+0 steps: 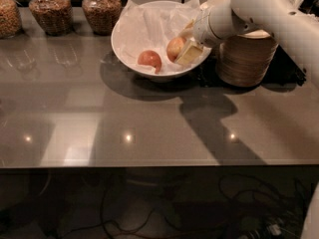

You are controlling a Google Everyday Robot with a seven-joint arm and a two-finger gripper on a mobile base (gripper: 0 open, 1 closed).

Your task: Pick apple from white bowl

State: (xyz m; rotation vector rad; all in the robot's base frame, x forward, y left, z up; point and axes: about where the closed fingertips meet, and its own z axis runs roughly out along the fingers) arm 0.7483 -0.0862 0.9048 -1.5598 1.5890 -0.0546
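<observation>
A robot's gripper (pixel 186 45) reaches into the white bowl (pixel 121 49) at the back of a glossy grey table (pixel 149 128), coming in from the right over the bowl's far-right rim. Its tip is pressed up against the apple (pixel 174 48) — the paler, yellowish one with a pink blush — which sits on the right side of the bowl, on crumpled white paper (pixel 149 24). The apple touches the gripper's cream-coloured lower pad; whether the gripper has actually clamped on the fruit or merely brackets it cannot be told from this angle.

A second, darker orange-red apple (pixel 149 59) lies just to the left in the same bowl, near its front wall and apart from the gripper.

The white arm (pixel 269 11) slopes down from the upper right and passes over a stack of beige bowls (pixel 246 61) standing just beside the white bowl on its right. Three glass jars of brown contents line the table's back edge to the left: one (pixel 102 9) close to the bowl, one (pixel 47 11) further along, and one (pixel 7 16) cut off by the frame.

The arm's shadow (pixel 219 128) falls across the table in front of the bowls — small points of light reflect off the surface nearby. Dark cables (pixel 149 208) are dimly visible below the table's front edge.
</observation>
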